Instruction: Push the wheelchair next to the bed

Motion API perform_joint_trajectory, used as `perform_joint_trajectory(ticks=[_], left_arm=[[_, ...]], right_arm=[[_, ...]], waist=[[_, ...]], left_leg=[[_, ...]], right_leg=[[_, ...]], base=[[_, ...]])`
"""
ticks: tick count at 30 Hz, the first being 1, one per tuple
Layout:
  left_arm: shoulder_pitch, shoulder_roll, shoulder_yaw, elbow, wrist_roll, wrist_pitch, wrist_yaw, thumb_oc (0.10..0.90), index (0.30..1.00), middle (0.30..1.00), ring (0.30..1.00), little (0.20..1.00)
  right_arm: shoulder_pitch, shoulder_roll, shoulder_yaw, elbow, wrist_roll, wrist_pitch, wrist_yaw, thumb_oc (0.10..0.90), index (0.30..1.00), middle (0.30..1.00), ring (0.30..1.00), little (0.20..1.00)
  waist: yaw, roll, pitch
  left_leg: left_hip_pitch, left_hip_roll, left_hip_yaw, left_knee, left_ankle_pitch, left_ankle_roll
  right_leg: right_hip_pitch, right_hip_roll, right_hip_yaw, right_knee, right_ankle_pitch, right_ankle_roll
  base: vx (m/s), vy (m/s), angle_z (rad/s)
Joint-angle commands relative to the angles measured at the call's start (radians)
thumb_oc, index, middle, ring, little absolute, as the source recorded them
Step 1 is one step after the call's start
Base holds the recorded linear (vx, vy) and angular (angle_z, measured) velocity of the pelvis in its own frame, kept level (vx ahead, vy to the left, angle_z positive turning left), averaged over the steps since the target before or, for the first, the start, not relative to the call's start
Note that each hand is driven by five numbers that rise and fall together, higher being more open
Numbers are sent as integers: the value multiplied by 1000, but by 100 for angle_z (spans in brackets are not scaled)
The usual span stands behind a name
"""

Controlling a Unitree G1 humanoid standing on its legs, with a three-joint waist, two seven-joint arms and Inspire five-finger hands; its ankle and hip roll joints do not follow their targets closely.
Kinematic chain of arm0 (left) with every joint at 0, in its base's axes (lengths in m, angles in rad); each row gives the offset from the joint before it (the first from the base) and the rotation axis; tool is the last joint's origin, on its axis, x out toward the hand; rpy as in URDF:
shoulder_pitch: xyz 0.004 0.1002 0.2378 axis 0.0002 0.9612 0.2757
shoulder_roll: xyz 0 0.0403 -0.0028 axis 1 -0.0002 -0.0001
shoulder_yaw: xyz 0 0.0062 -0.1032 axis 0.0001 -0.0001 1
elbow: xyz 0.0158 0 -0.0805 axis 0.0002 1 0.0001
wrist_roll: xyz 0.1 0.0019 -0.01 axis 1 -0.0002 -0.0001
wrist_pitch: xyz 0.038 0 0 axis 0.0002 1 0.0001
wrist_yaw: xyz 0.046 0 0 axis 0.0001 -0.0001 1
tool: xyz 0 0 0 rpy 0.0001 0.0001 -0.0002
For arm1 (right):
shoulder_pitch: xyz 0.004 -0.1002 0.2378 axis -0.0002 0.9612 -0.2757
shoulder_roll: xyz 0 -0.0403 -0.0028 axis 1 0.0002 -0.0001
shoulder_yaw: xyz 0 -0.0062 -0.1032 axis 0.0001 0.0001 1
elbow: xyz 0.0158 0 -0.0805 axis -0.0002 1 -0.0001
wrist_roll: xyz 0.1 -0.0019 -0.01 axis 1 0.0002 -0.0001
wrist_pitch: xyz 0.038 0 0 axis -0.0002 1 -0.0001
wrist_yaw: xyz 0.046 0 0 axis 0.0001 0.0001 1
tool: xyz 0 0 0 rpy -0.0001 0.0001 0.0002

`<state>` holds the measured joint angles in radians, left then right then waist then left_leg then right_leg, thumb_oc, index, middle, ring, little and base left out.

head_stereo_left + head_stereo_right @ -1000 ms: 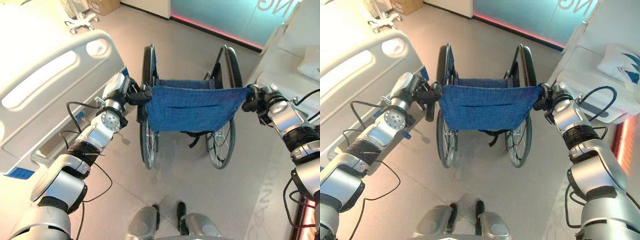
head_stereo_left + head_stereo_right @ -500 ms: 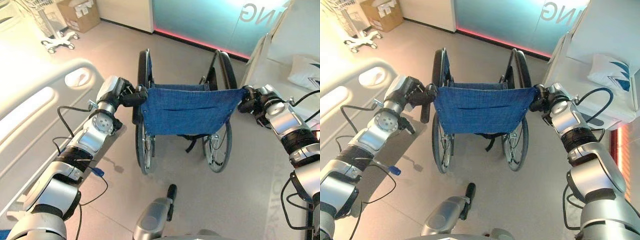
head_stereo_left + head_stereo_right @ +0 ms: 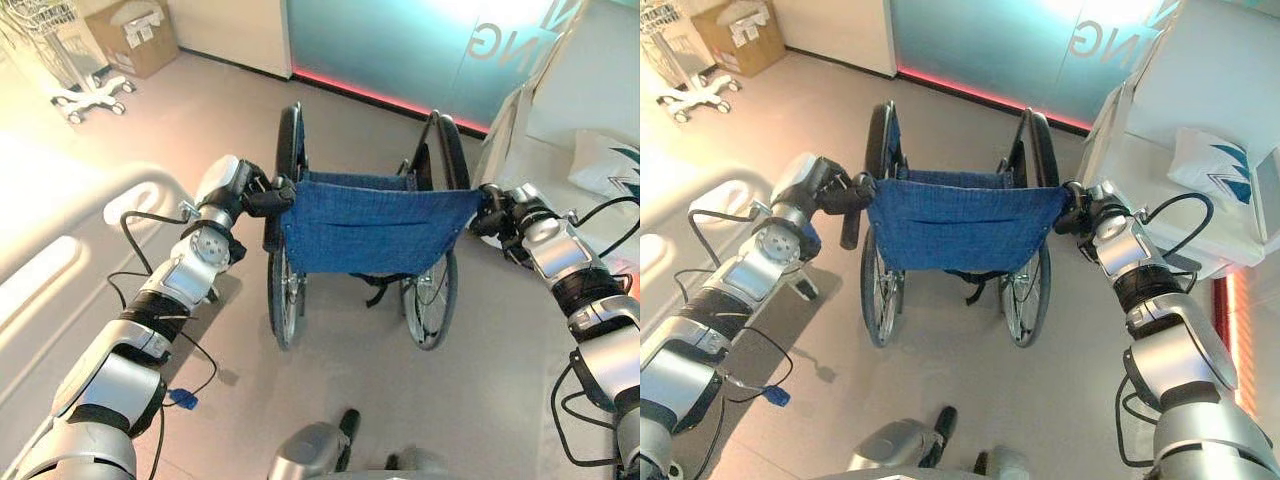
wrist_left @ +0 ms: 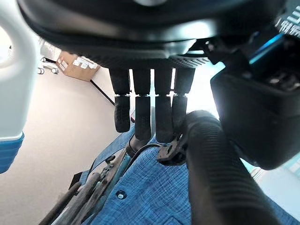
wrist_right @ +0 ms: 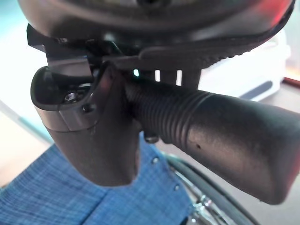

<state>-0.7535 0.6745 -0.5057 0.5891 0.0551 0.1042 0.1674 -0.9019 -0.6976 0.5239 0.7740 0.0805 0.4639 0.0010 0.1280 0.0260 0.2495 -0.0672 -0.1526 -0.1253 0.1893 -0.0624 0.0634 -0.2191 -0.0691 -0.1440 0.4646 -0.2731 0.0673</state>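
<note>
The wheelchair (image 3: pixel 375 225), with a blue cloth backrest and black wheels, stands on the grey floor straight ahead, its back toward me. My left hand (image 3: pixel 232 185) is shut on its left push handle (image 4: pixel 211 173), the fingers (image 4: pixel 143 112) hanging beside the ribbed grip. On the other side my right hand (image 3: pixel 510 210) is curled round the right push handle (image 5: pixel 201 126), with its thumb (image 5: pixel 89 131) across the grip. The white bed (image 3: pixel 60 250) with its side rail runs along the left, close to my left arm.
A second white bed (image 3: pixel 1170 130) with a pillow (image 3: pixel 1220 170) stands close on the right. A cardboard box (image 3: pixel 130 35) and a white wheeled stand (image 3: pixel 80 95) are at the far left. A teal glass wall (image 3: pixel 400 40) closes the floor ahead.
The whole view has moved forward: the bed rail has slid down and left, and the glass wall is nearer. Both hands keep the same hold on the handles.
</note>
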Motion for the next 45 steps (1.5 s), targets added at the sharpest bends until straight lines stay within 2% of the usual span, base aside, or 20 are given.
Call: perform_joint_trajectory(ticks=[1, 3, 7, 10, 11, 14, 17, 23, 24, 25, 27, 29, 30, 32, 34, 37, 38, 39, 41, 45], left_arm=[[50, 52, -48, -19, 81, -18, -16, 400, 300, 300, 300, 300], [3, 50, -65, -26, 78, -5, -17, 400, 300, 300, 300, 300], [-34, 52, -87, -26, 85, -25, -44, 400, 300, 300, 300, 300], [-17, 51, -105, -37, 70, -19, -59, 400, 300, 300, 300, 300], [-13, 46, -107, -28, 73, -25, -64, 400, 300, 300, 300, 300], [7, 23, -113, -28, 95, -17, -53, 400, 300, 300, 300, 300], [22, 15, -112, -29, 106, -10, -44, 400, 300, 300, 300, 300], [82, -5, -92, -43, 129, -1, -37, 400, 300, 300, 300, 300], [90, -23, -95, -34, 140, -14, -48, 400, 300, 300, 300, 300], [94, -29, -96, -29, 145, -18, -50, 400, 300, 300, 300, 300], [115, -53, -99, -29, 162, -26, -45, 400, 300, 300, 300, 300], [129, -74, -104, -33, 188, -31, -41, 400, 300, 300, 300, 300], [134, -71, -101, -54, 189, -16, -38, 400, 300, 300, 300, 300], [137, -67, -95, -70, 187, -9, -34, 400, 300, 300, 300, 300], [125, -45, -95, -110, 173, -3, -44, 400, 300, 300, 300, 300], [123, 2, -85, -155, 185, -10, -51, 400, 300, 300, 300, 300], [124, 4, -83, -156, 186, -13, -50, 400, 300, 300, 300, 300], [156, 23, -58, -169, 189, -18, -47, 400, 300, 300, 300, 300], [174, 37, -45, -165, 192, -30, -53, 400, 300, 300, 300, 300], [231, 53, -17, -210, 238, -10, -79, 400, 300, 300, 300, 300]], right_arm=[[-86, 5, 75, -101, -29, -83, 92, 400, 300, 300, 300, 300], [-166, -24, 96, -111, -45, -53, 114, 400, 300, 300, 300, 300], [-239, -52, 123, -80, -64, -54, 128, 400, 300, 300, 300, 300], [-247, -81, 136, -93, -105, -41, 168, 400, 300, 300, 300, 300], [-266, -91, 150, -93, -121, -38, 185, 400, 300, 300, 300, 300], [-298, -107, 179, -97, -145, -42, 190, 400, 300, 300, 300, 300], [-299, -111, 186, -110, -155, -34, 193, 400, 300, 300, 300, 300], [-294, -133, 195, -147, -179, 11, 209, 400, 300, 300, 300, 300], [-287, -136, 194, -143, -187, 21, 218, 400, 300, 300, 300, 300], [-283, -138, 196, -142, -188, 17, 220, 400, 300, 300, 300, 300], [-271, -141, 205, -143, -185, 16, 214, 400, 300, 300, 300, 300], [-251, -130, 210, -136, -184, 17, 197, 400, 300, 300, 300, 300], [-241, -106, 209, -120, -199, -2, 181, 400, 300, 300, 300, 300], [-239, -82, 206, -111, -225, -7, 171, 400, 300, 300, 300, 300], [-220, -66, 192, -123, -266, -7, 154, 400, 300, 300, 300, 300], [-230, -68, 182, -115, -298, -25, 157, 400, 300, 300, 300, 300], [-231, -68, 182, -113, -299, -27, 157, 400, 300, 300, 300, 300], [-222, -59, 175, -78, -303, -83, 161, 400, 300, 300, 300, 300], [-203, -50, 169, -71, -305, -98, 167, 400, 300, 300, 300, 300], [-146, -23, 142, -68, -280, -114, 163, 400, 300, 300, 300, 300]], waist=[[-44, -61, 38], [-70, -74, 49], [-73, -99, 44], [-62, -100, 40], [-61, -103, 41], [-64, -104, 34], [-63, -104, 34], [-68, -98, 15], [-79, -107, 0], [-83, -111, -3], [-80, -126, -8], [-51, -136, 17], [-10, -140, 47], [12, -127, 65], [51, -81, 93], [102, -62, 100], [103, -63, 100], [120, -67, 77], [143, -86, 60], [192, -129, 5]], left_leg=[[17, -6, 6, 61, -105, 34], [8, -26, -40, 105, -149, 35], [-55, -26, -54, 211, -205, 25], [-27, 67, -36, 212, -198, -17], [9, 123, -25, 192, -181, -40], [49, 213, -16, 129, -100, -81], [57, 237, -12, 106, -74, -92], [90, 302, -11, 88, 31, -113], [93, 344, 32, 137, 96, -120], [92, 352, 43, 160, 109, -120], [62, 348, 68, 257, 145, -117], [-45, 304, 96, 344, 126, -96], [-137, 185, 98, 342, 75, -69], [-177, 149, 131, 299, 83, -74], [-283, 96, 251, 159, 165, -104], [-318, 38, 261, 57, 215, -103], [-316, 37, 262, 55, 214, -102], [-255, 19, 215, 50, 125, -48], [-253, 28, 209, 79, 84, -20], [-207, 25, 178, 46, 56, 19]], right_leg=[[-66, -93, 48, -306, 410, 63], [-99, -82, 114, -391, 436, 81], [-99, -76, 153, -337, 414, 73], [-89, -97, 76, -218, 359, 59], [-75, -100, 46, -213, 339, 47], [-56, -75, 12, -192, 283, 22], [-44, -70, -6, -189, 265, 14], [3, -28, -38, -178, 195, -27], [29, -20, -60, -192, 187, -44], [38, -20, -67, -199, 187, -49], [92, -10, -84, -234, 188, -67], [175, 9, -88, -268, 185, -77], [231, 22, -63, -298, 194, -72], [269, 43, -57, -313, 188, -69], [332, 103, -66, -332, 167, -72], [351, 148, -37, -318, 138, -73], [350, 147, -36, -314, 136, -73], [334, 145, -22, -255, 100, -66], [357, 135, -40, -225, 73, -64], [402, 99, -89, -94, 117, -9]], base=[[431, -228, 126], [276, -238, 118], [218, -274, 56], [389, -276, 66], [369, -256, 31], [355, -260, 34], [249, -204, 32], [307, -214, 13], [277, -226, 18], [388, -290, 41], [379, -236, 58], [449, -233, 35], [426, -120, -3], [397, -61, -34], [406, -18, -57], [295, 5, -33], [426, 124, -45], [341, 98, -49], [438, 50, -59], [415, 49, -11]])
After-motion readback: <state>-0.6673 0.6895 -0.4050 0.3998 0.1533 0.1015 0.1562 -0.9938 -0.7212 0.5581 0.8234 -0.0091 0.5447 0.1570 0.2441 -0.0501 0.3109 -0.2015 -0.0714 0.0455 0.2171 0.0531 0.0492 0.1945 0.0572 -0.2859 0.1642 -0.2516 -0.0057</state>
